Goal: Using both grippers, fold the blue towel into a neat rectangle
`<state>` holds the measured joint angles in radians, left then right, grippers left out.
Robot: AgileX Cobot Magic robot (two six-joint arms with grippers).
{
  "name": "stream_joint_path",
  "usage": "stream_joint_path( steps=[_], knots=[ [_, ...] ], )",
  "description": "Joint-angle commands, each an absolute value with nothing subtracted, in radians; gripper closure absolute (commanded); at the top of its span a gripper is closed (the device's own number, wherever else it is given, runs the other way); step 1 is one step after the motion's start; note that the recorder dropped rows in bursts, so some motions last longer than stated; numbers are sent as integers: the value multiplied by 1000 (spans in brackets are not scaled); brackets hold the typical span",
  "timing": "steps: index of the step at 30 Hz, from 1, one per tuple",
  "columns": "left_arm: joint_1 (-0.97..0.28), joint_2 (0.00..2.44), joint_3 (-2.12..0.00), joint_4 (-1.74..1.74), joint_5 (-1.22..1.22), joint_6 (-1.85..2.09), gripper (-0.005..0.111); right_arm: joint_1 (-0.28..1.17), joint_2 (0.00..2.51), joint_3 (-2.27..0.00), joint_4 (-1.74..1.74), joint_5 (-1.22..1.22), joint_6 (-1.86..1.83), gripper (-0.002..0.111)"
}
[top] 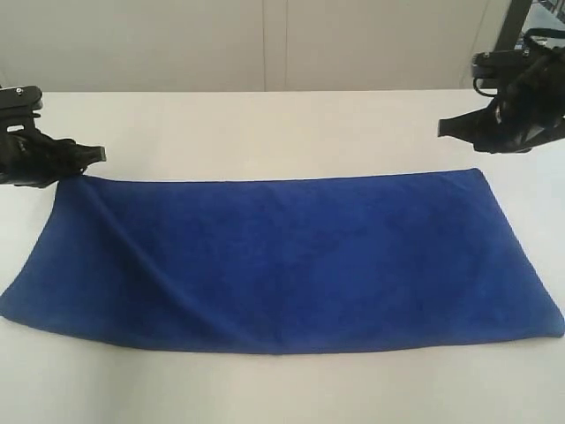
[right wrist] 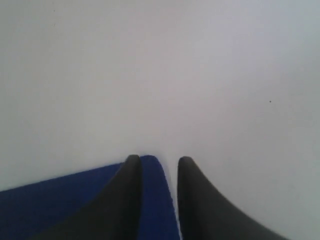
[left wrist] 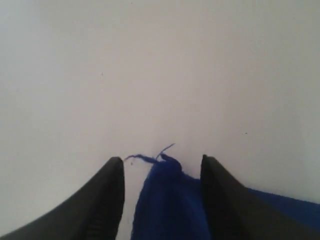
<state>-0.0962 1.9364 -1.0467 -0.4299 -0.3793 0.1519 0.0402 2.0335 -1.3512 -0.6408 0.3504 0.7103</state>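
Tabletop (top: 265, 132): white, matte, plain, bare on all sides of the cloth. One item lies on it: blue towel (top: 291, 265), spread out with its long side running across the exterior view. Far edge straight, near edge slightly bowed. A diagonal ridge runs from the far left corner toward the middle of the near edge; the fabric right of it lies smooth. Far left corner puckered, a loose thread (left wrist: 140, 158) trailing onto the tabletop. Far right corner flat.

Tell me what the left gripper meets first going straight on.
The blue towel's corner sits between the left gripper's open fingers; beyond, only bare table shows, so the way looks free, though height is unclear.
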Motion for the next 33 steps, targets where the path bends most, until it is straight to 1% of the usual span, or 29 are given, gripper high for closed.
stream_joint_path(
  steps=[1, 3, 4, 6, 12, 14, 17, 23, 33],
  knots=[
    [-93, 1872, -1051, -437, -287, 252, 56, 35, 2021, -1416, -322, 505, 369, 100],
    [-93, 1844, -1051, -437, -209, 292, 60, 35, 2021, -1459, -192, 583, 216, 107],
    [-93, 1830, -1051, -437, -170, 304, 64, 35, 2021, -1480, -143, 618, 153, 108],
    [-93, 1803, -1051, -435, -97, 318, 72, 35, 2021, -1508, -97, 649, 79, 108],
    [-93, 1769, -1051, -430, 151, 318, 100, 30, 2064, -1521, -104, 620, 74, 108],
    [-93, 1771, -1046, -424, 202, 322, 107, 28, 2088, -1521, -111, 613, 74, 108],
    [-93, 1771, -1046, -397, 261, 342, 107, 28, 2123, -1521, -121, 590, 74, 108],
    [-93, 1778, -1046, -330, 278, 344, 107, 28, 2183, -1521, -155, 515, 74, 108],
    [-93, 1863, -1046, -302, 315, 362, 107, 28, 2199, -1521, -157, 508, 74, 108]
  ],
)
